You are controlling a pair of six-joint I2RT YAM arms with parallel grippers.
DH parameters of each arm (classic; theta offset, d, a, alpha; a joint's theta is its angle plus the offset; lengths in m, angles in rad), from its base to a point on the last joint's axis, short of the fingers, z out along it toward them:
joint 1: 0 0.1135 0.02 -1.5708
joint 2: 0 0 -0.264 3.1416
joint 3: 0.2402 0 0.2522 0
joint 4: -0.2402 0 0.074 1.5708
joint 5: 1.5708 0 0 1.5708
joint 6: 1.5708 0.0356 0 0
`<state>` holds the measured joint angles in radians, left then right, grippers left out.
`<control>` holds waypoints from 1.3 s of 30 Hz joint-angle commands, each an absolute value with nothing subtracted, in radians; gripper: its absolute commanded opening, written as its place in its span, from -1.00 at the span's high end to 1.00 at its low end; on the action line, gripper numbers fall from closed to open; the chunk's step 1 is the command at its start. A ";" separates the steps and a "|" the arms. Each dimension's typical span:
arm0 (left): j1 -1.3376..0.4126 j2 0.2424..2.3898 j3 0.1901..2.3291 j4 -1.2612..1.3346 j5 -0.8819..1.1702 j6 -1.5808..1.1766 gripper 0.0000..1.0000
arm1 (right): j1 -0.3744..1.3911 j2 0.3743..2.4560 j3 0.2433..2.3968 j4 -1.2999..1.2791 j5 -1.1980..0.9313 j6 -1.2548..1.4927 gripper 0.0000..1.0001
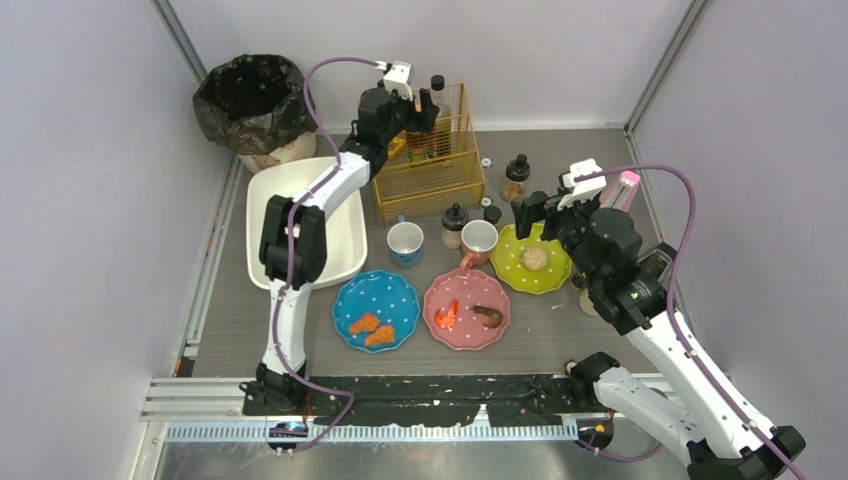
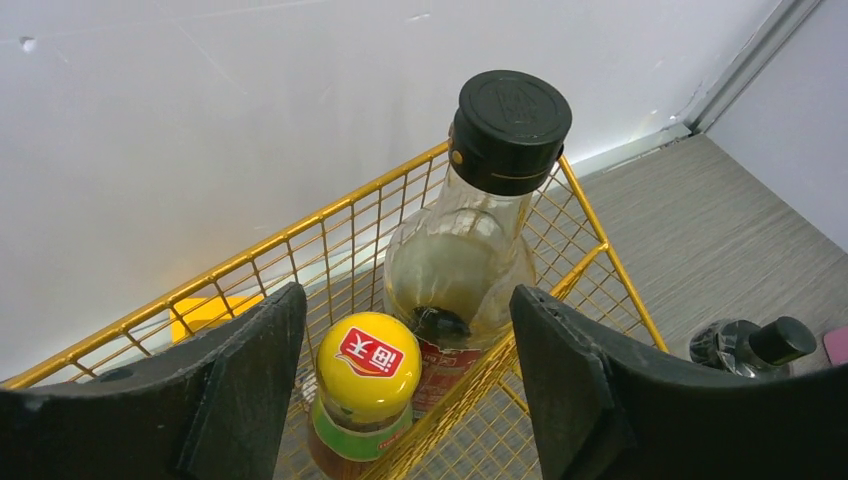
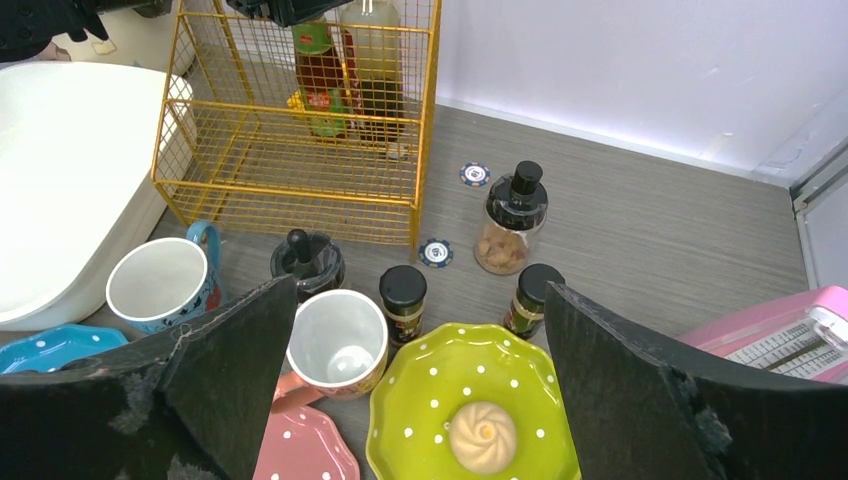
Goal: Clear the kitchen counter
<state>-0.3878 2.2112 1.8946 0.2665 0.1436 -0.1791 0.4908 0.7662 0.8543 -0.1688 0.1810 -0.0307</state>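
Observation:
The grey wood-grain counter (image 1: pixel 560 345) holds a yellow wire basket (image 1: pixel 432 168) at the back. My left gripper (image 1: pixel 428 108) is open and empty above it. In the left wrist view the gripper (image 2: pixel 405 300) frames a clear bottle with a black cap (image 2: pixel 510 130) and a yellow-capped bottle (image 2: pixel 368 360), both standing inside the basket (image 2: pixel 600 250). My right gripper (image 1: pixel 532 212) is open and empty above the green dotted plate (image 1: pixel 512 262), which carries a bun (image 1: pixel 535 258). In the right wrist view the gripper (image 3: pixel 420 292) spans that plate (image 3: pixel 430 400) and a pink mug (image 3: pixel 335 340).
A white tub (image 1: pixel 300 225) lies at the left, and a bin with a black bag (image 1: pixel 250 100) stands behind it. A blue mug (image 1: pixel 405 243), a blue plate (image 1: pixel 375 310) and a pink plate (image 1: pixel 466 310) with food sit in front. Several spice jars (image 3: pixel 512 215) stand nearby. A pink device (image 1: pixel 625 190) is at the right.

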 commanded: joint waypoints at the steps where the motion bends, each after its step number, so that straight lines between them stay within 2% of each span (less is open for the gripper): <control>1: -0.388 2.145 1.914 0.277 0.147 -0.178 -0.60 | 0.488 0.739 0.863 -0.140 0.190 -0.038 -0.99; 8: -0.388 1.955 1.778 0.249 0.061 -0.146 -0.99 | 0.488 0.714 0.907 -0.221 0.237 -0.055 -0.91; 14: -0.388 1.678 1.566 0.218 0.021 -0.122 -0.99 | 0.488 0.700 0.954 -0.335 0.347 -0.016 -0.91; 22: -0.388 1.352 1.316 -0.059 -0.018 -0.110 -0.99 | 0.483 0.689 1.029 -0.604 0.602 0.081 -0.91; 25: -0.389 1.233 1.169 -0.089 -0.005 -0.130 -0.99 | 0.470 0.694 1.048 -0.684 0.709 0.146 -0.98; 27: -0.397 1.155 1.069 -0.120 -0.005 -0.153 -0.99 | 0.442 0.708 1.074 -0.742 0.739 0.193 -0.88; 30: -0.434 1.006 0.942 -0.152 -0.022 -0.130 -0.99 | 0.347 0.748 1.098 -0.803 0.708 0.240 -0.81; 34: -0.468 0.827 0.836 -0.241 -0.045 -0.119 -0.99 | 0.169 0.815 1.095 -0.812 0.534 0.255 -0.74; 39: -0.489 0.626 0.728 -0.318 -0.031 -0.130 -0.99 | 0.070 0.873 1.044 -0.741 0.483 0.289 -0.62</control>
<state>-0.4744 0.7567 0.7769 -0.2672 -0.0196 -0.1265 0.1268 0.8345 1.0676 -0.7910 0.5552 0.2333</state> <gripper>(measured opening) 0.994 0.827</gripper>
